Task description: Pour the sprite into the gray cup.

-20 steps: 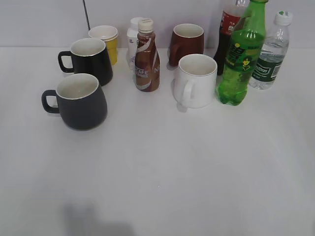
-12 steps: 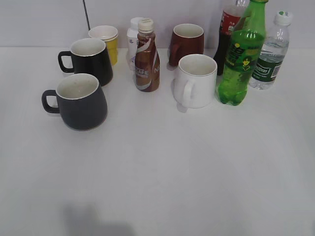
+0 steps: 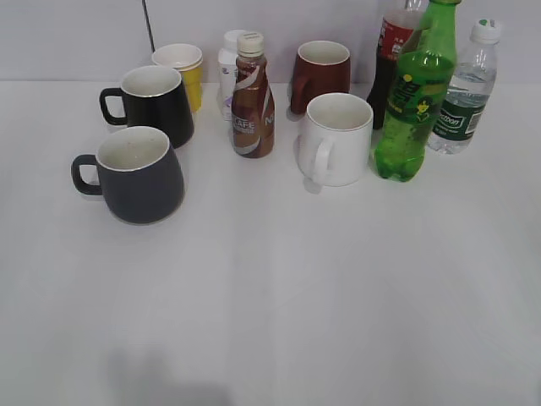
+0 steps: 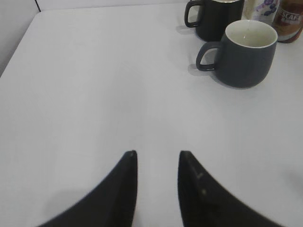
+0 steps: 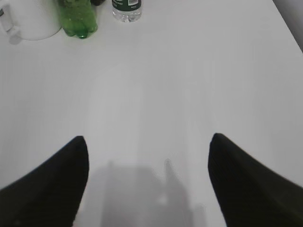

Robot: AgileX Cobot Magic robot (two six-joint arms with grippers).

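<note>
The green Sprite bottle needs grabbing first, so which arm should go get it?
Probably the right. The Sprite bottle stands ahead of the open right gripper, on the table's right side. The left gripper faces the gray cup instead.

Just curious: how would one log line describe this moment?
phase: pre-grasp | sprite: upright, untouched | gray cup: empty | left gripper: open | right gripper: open

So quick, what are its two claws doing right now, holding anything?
Left gripper: open, narrow gap, holding nothing.
Right gripper: open wide, holding nothing.
</note>
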